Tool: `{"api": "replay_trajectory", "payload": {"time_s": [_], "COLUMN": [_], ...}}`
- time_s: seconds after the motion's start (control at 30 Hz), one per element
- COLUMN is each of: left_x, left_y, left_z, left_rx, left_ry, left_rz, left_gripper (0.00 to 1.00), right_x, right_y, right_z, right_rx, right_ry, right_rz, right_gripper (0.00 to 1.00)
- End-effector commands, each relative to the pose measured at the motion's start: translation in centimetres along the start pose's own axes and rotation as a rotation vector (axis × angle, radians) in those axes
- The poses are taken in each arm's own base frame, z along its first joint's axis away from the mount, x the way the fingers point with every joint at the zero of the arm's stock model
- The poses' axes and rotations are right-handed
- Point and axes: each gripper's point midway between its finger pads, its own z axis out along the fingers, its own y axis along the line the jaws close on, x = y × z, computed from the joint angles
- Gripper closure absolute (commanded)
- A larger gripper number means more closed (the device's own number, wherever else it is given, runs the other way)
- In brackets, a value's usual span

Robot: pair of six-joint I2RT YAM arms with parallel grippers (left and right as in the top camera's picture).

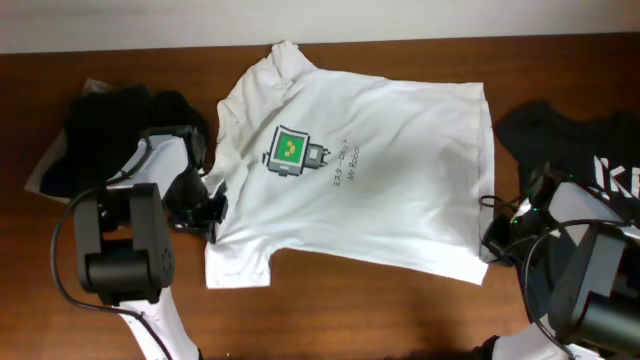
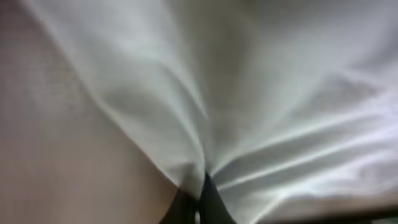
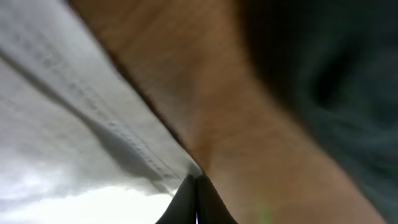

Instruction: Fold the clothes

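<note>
Slip risk: white shirt (image 1: 380, 170) lay spread on tabletop (image 1: 350, 320). Left pincer (image 1: 212, 210) clamped one edge, right pincer (image 1: 491, 244) barely nipped the opposite hem. A lift could've pulled that thin bite free.

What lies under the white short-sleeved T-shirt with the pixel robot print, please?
The brown wooden table shows around the white T-shirt; anything beneath its middle is hidden by cloth.

White T-shirt (image 1: 400, 190) bearing a green-and-grey pixel print (image 1: 293, 152) and black lettering (image 1: 345, 166). Black garments (image 1: 105, 125) at left; black shirt (image 1: 565, 130) with white letters (image 1: 620, 176) at right. Brown wood-grain table (image 1: 350, 320). T-shirt folds shade to grey in the left wrist view.
</note>
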Motion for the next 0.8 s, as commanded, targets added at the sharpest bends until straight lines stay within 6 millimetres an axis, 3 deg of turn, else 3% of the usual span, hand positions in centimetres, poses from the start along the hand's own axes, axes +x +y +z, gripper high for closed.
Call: {"api": "replay_trajectory", "payload": {"time_s": [0.0,0.07,0.13,0.2,0.23,0.27,0.3,0.33,0.37,0.5,0.53,0.6,0.67,0.73,0.77], "left_x": [2.1,3.3,4.2,4.6,4.7,4.7,4.8,4.9,5.0,4.5,3.8,2.3,0.7,-0.7,-1.4], "left_y": [0.0,-0.2,-0.3,-0.4,-0.4,-0.4,-0.4,-0.5,-0.5,-0.5,-0.6,-0.7,-0.8,-0.9,-0.9], "left_z": [-1.8,-2.5,-2.6,-2.7,-3.0,-3.3,-3.7,-4.0,-4.3,-6.9,-8.9,-12.5,-15.4,-16.8,-17.1], "left_rx": [0.015,0.016,0.018,0.020,0.019,0.018,0.016,0.016,0.014,-0.002,-0.009,-0.024,-0.036,-0.036,-0.039], "left_ry": [0.008,0.024,0.056,0.069,0.060,0.046,0.028,0.014,0.003,-0.116,-0.202,-0.385,-0.556,-0.645,-0.675], "left_rz": [-0.047,-0.047,-0.050,-0.052,-0.051,-0.050,-0.048,-0.047,-0.046,-0.036,-0.029,-0.015,-0.001,0.009,0.012], "left_gripper": [0.99,0.99,0.89,0.85,0.85,0.81,0.67,0.62,0.55,0.54,0.54,0.53,0.44,0.39,0.37], "right_x": [-1.2,-1.6,-2.1,-2.5,-3.0,-3.4,-4.5,-5.5,-6.3,-8.1,-8.6,-9.1,-9.8,-9.5,-9.5], "right_y": [-1.0,-0.9,-0.6,1.4,3.9,5.5,7.4,8.2,8.7,11.0,11.4,11.9,9.5,8.3,7.1], "right_z": [-1.2,-1.7,-2.2,-3.0,-4.0,-4.9,-5.9,-6.2,-6.3,-4.6,-3.8,-2.7,-1.3,0.2,1.1], "right_rx": [0.029,0.025,0.015,-0.082,-0.212,-0.295,-0.381,-0.397,-0.390,-0.285,-0.244,-0.222,-0.111,-0.052,0.001], "right_ry": [-0.037,-0.048,-0.065,-0.069,-0.092,-0.121,-0.177,-0.226,-0.269,-0.363,-0.375,-0.374,-0.354,-0.307,-0.283], "right_rz": [0.036,0.036,0.012,-0.076,-0.192,-0.261,-0.309,-0.337,-0.362,-0.453,-0.467,-0.479,-0.352,-0.328,-0.296], "right_gripper": [0.96,0.96,0.96,0.96,0.94,0.87,0.67,0.55,0.53,0.62,0.63,0.75,0.84,0.96,0.96]}}
